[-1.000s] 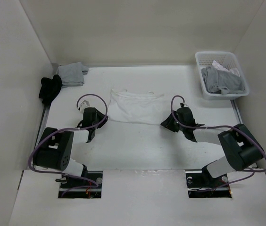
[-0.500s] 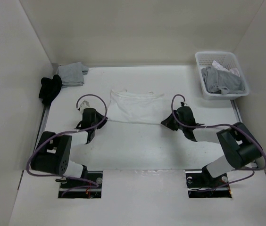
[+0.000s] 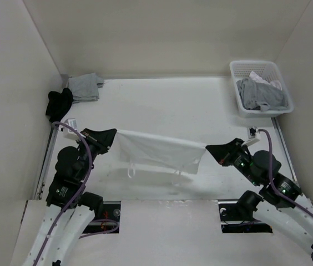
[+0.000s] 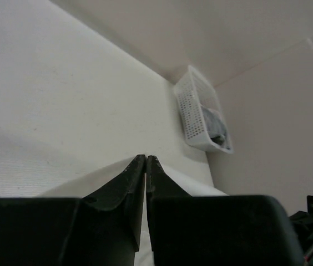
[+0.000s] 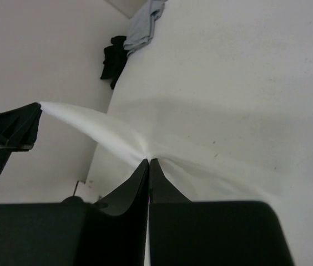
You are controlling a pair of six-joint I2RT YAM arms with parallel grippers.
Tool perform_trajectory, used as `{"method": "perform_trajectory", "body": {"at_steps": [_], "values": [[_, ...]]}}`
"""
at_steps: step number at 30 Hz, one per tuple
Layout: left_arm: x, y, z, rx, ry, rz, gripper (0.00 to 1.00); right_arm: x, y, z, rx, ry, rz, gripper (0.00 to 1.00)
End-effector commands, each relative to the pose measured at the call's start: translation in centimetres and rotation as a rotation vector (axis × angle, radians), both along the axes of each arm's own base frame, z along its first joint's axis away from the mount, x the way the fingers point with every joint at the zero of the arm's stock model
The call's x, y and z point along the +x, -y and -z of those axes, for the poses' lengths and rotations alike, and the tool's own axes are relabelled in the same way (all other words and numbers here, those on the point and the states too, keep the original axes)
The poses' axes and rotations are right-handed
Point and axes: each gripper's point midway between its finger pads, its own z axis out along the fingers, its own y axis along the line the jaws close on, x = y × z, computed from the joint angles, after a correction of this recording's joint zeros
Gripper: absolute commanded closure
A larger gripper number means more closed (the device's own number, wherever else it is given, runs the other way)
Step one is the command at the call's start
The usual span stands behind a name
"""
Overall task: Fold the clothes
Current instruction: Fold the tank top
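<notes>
The clothes, a thin white sleeveless top [image 3: 156, 151], hang stretched in the air between my two grippers over the near half of the table [image 3: 201, 105]. Its narrow straps dangle below. My left gripper [image 3: 112, 135] is shut on the top's left corner, and my right gripper [image 3: 207, 148] is shut on the right corner. In the right wrist view the shut gripper [image 5: 149, 160] pinches the fabric [image 5: 104, 128], which runs taut to the other gripper [image 5: 13, 129]. In the left wrist view the gripper [image 4: 146, 157] is shut, with white cloth [image 4: 192, 184] showing beside it.
A white basket [image 3: 278, 73] with grey garments [image 3: 261, 94] stands at the back right. A folded grey garment [image 3: 85, 87] and a black garment [image 3: 59, 103] lie at the back left corner. Walls close in the left, back and right sides.
Both grippers shut on the top's near corners. They then rose and drew back toward the near edge, lifting the top off the table so it hangs stretched between them.
</notes>
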Motion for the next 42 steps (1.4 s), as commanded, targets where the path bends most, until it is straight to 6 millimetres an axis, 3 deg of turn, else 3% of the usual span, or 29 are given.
{"method": "perform_trajectory", "body": {"at_steps": [1,4,6,9,13,18,21,25,32,42], "values": [[-2.5,0.1,0.9,0.049,-0.107,0.044,0.96,-1.8,2.1,2.4,-0.131,-0.128,0.051,0.97],[-1.4,0.8,2.2,0.065,-0.145,0.053,0.96,-1.3,0.6,2.9,-0.167,-0.135,0.025,0.97],[0.1,1.1,4.0,0.086,-0.181,0.048,0.96,0.1,-0.6,4.1,-0.199,-0.139,0.019,0.97],[3.4,1.4,7.8,0.116,-0.256,0.029,0.96,3.7,-1.7,6.3,-0.211,-0.163,0.021,0.97],[8.5,1.2,11.6,0.112,-0.315,-0.02,0.96,9.6,-1.4,9.1,-0.179,-0.221,0.037,0.97],[14.1,0.9,12.7,0.071,-0.337,-0.081,0.96,16.1,-0.8,11.7,-0.191,-0.29,0.064,0.97],[14.9,1.3,13.0,0.065,-0.343,-0.077,0.96,17.7,0.0,12.1,-0.19,-0.294,0.09,0.97],[12.6,1.6,13.7,0.08,-0.339,-0.055,0.96,16.3,0.7,12.2,-0.192,-0.28,0.097,0.97],[6.0,0.8,16.6,0.072,-0.376,-0.029,0.95,10.5,0.8,15.5,-0.21,-0.318,0.076,0.96],[0.9,0.5,18.3,0.054,-0.401,0.0,0.95,4.4,-0.1,17.7,-0.2,-0.394,0.052,0.97]]}}
